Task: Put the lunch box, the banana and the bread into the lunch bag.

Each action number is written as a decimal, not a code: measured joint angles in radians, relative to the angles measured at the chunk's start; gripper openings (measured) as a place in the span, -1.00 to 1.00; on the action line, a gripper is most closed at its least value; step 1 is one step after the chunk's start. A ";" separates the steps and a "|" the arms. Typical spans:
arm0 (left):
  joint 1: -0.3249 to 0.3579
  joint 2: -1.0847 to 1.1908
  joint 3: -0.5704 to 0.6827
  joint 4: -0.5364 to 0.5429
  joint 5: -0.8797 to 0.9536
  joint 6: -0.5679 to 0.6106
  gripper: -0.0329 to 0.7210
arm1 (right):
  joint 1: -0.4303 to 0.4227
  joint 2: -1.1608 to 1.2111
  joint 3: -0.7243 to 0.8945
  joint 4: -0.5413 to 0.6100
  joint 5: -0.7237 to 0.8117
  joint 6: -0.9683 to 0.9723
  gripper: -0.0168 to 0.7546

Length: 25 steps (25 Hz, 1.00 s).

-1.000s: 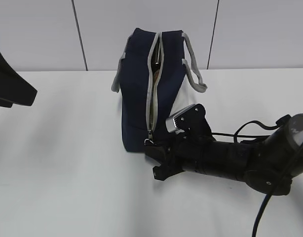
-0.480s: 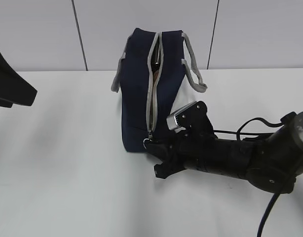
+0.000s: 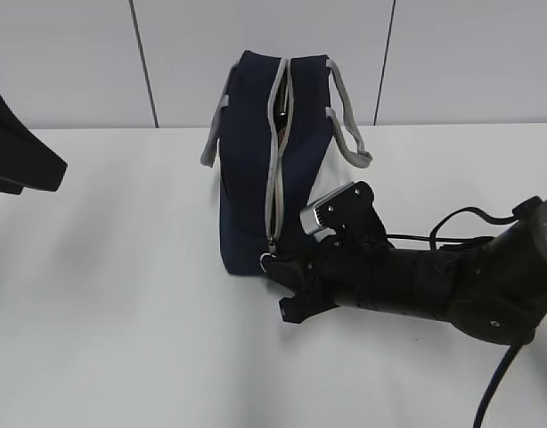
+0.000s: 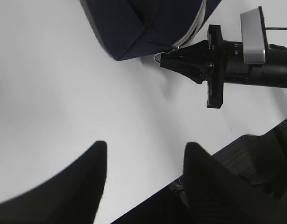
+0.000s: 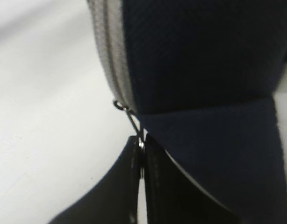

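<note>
Now pinching: right gripper [image 5: 142, 156] fingers clamped on ring pull [image 4: 160, 57] of boxy navy fabric lunch bag [image 3: 273, 169], at bag's 6 o'clock end, likely for zipping. Left gripper [image 4: 143, 154] idle, fingers apart, holding nothing.

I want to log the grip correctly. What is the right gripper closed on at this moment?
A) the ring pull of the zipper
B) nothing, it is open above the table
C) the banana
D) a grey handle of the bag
A: in the right wrist view the right gripper has its fingers pressed together on the thin metal ring pull at the low end of the zipper of the bag.
</note>
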<state>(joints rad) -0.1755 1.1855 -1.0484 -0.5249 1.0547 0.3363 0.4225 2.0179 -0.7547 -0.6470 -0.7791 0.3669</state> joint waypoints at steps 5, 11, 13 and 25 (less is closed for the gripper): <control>0.000 0.000 0.000 0.000 0.000 0.000 0.09 | 0.000 -0.007 0.000 -0.016 0.030 0.012 -1.00; 0.000 0.000 0.000 0.000 0.000 0.000 0.09 | 0.000 -0.039 0.000 -0.113 0.056 0.089 -1.00; 0.000 0.000 0.000 0.000 0.000 0.000 0.09 | 0.000 -0.055 0.000 -0.132 0.071 0.103 -1.00; 0.000 0.000 0.000 0.000 0.000 0.000 0.07 | 0.000 -0.142 0.002 -0.209 0.183 0.119 -1.00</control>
<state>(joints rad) -0.1755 1.1855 -1.0484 -0.5249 1.0547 0.3363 0.4225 1.8759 -0.7531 -0.8565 -0.5964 0.4859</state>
